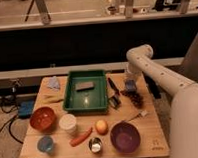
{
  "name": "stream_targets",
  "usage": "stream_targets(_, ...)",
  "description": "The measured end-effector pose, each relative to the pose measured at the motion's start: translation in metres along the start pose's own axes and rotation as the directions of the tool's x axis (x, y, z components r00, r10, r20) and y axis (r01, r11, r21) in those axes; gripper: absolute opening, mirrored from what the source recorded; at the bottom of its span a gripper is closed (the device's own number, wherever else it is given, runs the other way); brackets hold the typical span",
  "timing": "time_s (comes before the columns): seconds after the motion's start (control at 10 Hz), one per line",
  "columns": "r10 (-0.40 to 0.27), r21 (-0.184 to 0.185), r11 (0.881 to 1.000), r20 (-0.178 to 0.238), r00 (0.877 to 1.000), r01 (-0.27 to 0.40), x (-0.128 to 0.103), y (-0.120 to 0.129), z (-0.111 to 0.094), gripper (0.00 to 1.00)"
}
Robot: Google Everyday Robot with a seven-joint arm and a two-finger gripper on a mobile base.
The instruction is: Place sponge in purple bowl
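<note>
While the arm is reaching in from the frame's right edge, the gripper (129, 88) is hanging right of centre, just right of the tray (68, 97), w/ fingers closed on the sponge (130, 84). Purple bowl (125, 137) is sitting lower right, well apart from it, w/ a fork (137, 115) lying between.

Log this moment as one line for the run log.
stage: grasp | gripper: shut on sponge, right of tray | purple bowl: empty, front right of table
</note>
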Motion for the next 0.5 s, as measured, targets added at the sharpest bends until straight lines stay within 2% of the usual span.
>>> stream_targets(0.3,-0.001,0.017,1.0,-0.001,1.0,0.001,-0.014,-0.004,-0.018,0.09)
stream_targets(0.5,0.005,0.016,1.0,0.0,1.0,-0.005,-0.026,0.005,-0.023,0.22)
